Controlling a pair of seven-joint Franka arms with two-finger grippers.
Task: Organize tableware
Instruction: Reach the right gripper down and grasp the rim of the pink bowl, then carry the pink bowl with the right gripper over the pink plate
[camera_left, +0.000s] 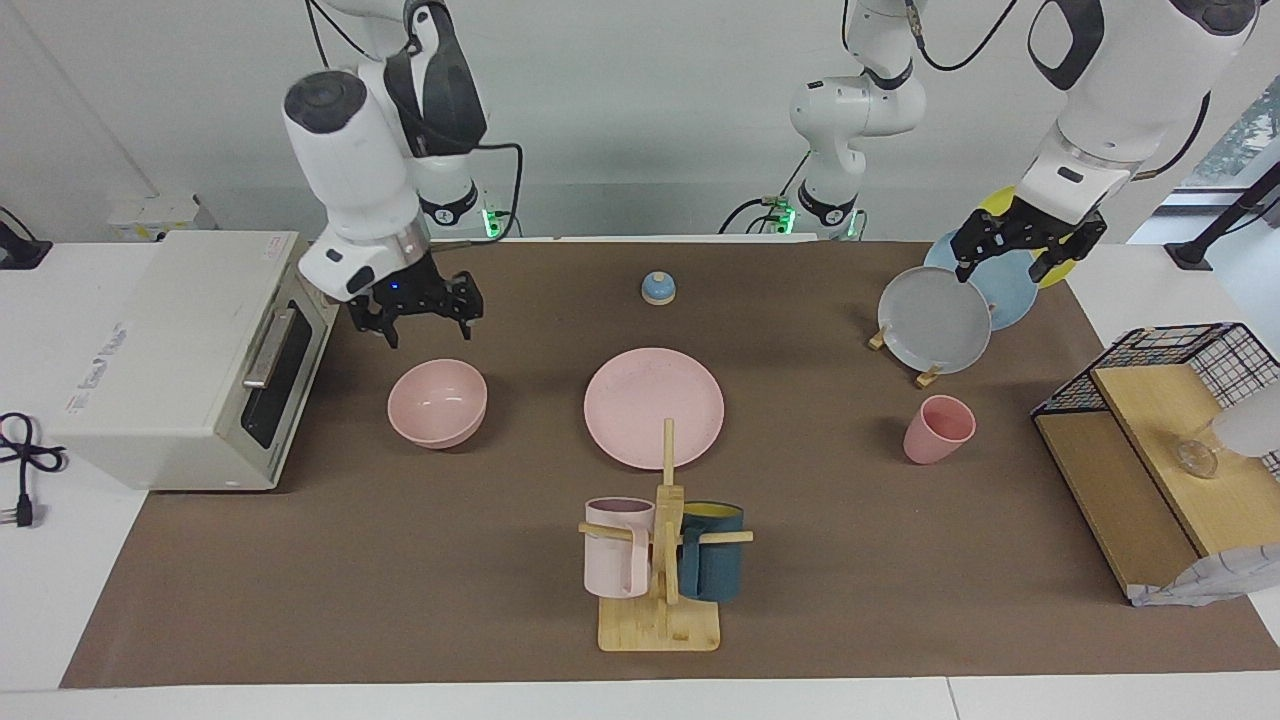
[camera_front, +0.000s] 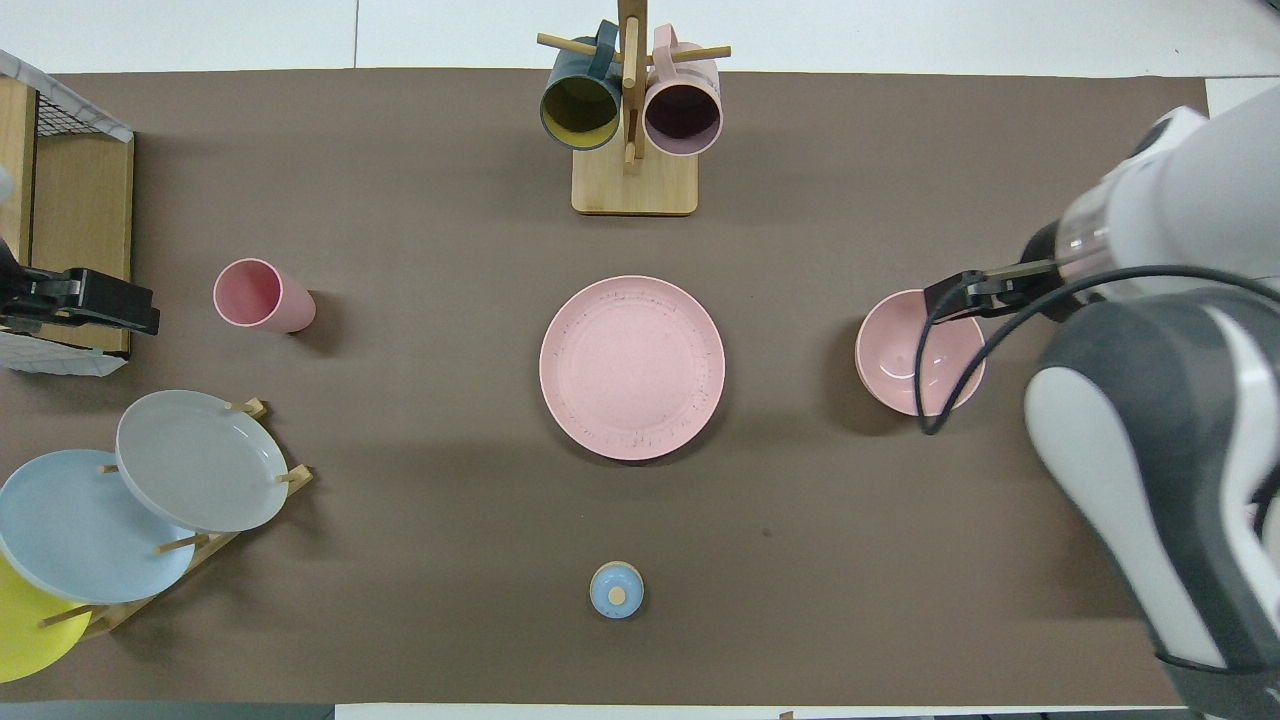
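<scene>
Pink tableware sat apart on the brown mat: the plate (camera_left: 654, 407) at the middle, the bowl (camera_left: 437, 402) near the toaster oven (camera_left: 190, 360), the cup (camera_left: 938, 429) near the plate rack (camera_left: 940, 318). The right gripper (camera_left: 418, 308) hung over the bowl, jaws spread and empty. The left gripper (camera_left: 1028, 240) waited over the rack, also spread and empty.

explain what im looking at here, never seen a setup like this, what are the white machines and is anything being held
Two white robot arms work at a table covered by a brown mat. One picture faces them from across the table; the other looks down from above their end.

The right arm's tool hovers over the mat beside the round pale-pink bowl, fingers open, holding nothing. The left arm's tool waits over the rack of grey, blue and yellow plates, also open and empty.

On the mat lie the bowl, a wide flat pale-pink plate and a small tapered pale-pink cup. A white toaster oven and a wooden mug stand sit nearby.
</scene>
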